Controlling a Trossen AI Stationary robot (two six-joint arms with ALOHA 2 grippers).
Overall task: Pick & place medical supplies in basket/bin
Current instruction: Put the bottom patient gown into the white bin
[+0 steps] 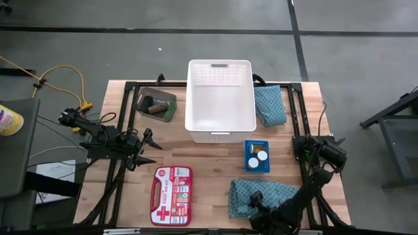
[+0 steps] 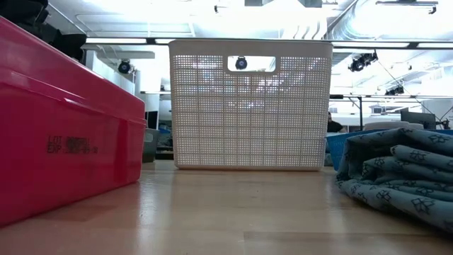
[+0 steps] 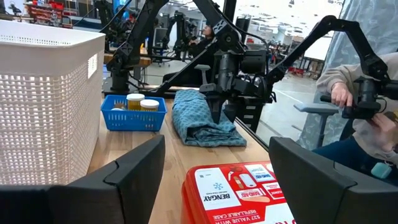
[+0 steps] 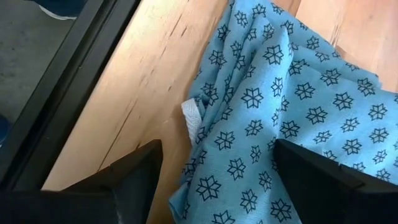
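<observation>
Medical supplies are all over the tabletop [image 1: 130,209], none in the white basket [image 1: 221,124] yet from what I can see. One teal folded cloth [image 1: 261,194] lies at the near right, a second cloth [image 1: 270,104] is just beside the basket's right wall, two white caps [image 1: 257,156] sit in a flat blue tray [image 1: 257,169] between them, and the small grey bin [image 1: 155,104] to the left of the basket holds a brown roll and something green.

My guess is the near cloth goes first, since the right tool [image 4: 214,168] hangs right over its edge with fingers spread apart, holding nothing. To do it well I'd come down onto a thick fold rather than the thin loose hem, pinch several layers at once, then lift high enough to clear the basket rim.

Right arm is folded low at the near right corner, wrist pointing down at the cloth. Left tool [image 1: 149,149] waits at the left side, fingers also apart and empty, aimed across towards a red first aid box [image 1: 171,187].
</observation>
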